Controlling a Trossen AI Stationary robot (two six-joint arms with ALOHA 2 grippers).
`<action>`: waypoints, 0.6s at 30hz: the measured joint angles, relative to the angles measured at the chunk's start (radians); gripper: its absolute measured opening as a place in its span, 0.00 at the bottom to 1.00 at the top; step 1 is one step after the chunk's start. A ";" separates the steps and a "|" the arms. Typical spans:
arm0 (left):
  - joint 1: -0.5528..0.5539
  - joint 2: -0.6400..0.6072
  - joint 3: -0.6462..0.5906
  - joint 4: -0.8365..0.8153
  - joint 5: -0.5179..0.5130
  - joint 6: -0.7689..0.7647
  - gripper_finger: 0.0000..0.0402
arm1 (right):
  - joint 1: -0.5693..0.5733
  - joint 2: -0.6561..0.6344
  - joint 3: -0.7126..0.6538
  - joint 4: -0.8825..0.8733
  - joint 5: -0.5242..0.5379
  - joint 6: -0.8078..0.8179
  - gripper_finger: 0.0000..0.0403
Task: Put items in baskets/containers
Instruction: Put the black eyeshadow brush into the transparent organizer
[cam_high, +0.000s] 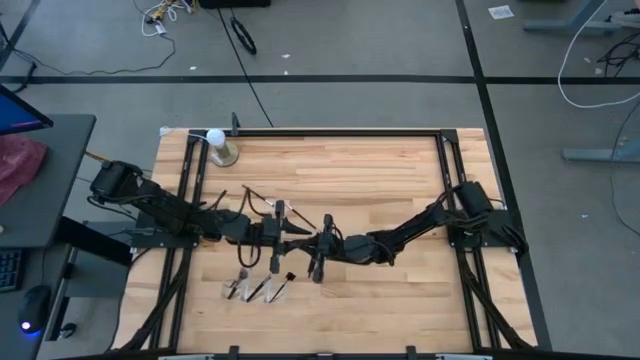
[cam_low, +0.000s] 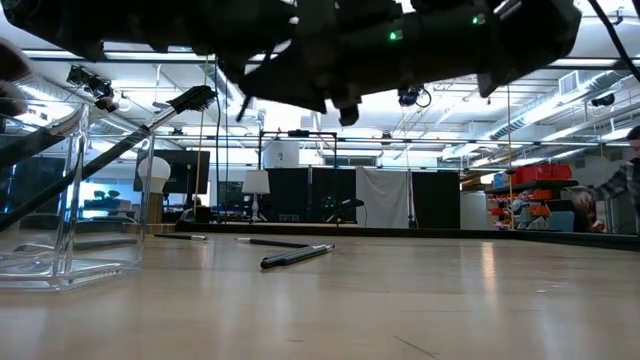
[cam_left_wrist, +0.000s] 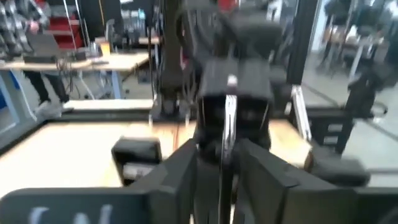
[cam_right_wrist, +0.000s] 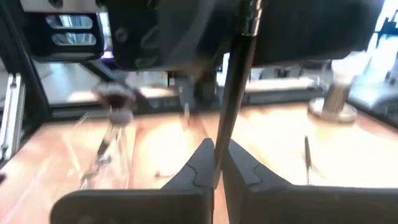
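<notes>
Wood table (cam_high: 380, 180): 1 organizer (cam_high: 256, 290), 2 grippers on 1 brush (cam_right_wrist: 231, 106)

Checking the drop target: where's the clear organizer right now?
High view: the clear organizer sits on the table's front part, left of centre, just in front of the left claw, with brushes standing in it.

both arms reaching inward to mid-frame, left gripper (cam_high: 277, 238) and right gripper (cam_high: 322, 250) nearly meeting, right fingers (cam_right_wrist: 198, 163) pinched together
</notes>
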 joint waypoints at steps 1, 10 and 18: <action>0.000 0.000 0.000 -0.022 0.001 0.000 0.35 | 0.000 -0.012 0.000 -0.046 0.003 0.020 0.02; -0.004 0.000 0.000 -0.158 -0.014 -0.008 0.49 | -0.001 -0.054 0.000 -0.221 0.009 0.081 0.02; -0.005 0.000 0.024 -0.153 -0.025 -0.007 0.27 | -0.003 -0.053 0.000 -0.245 0.009 0.097 0.02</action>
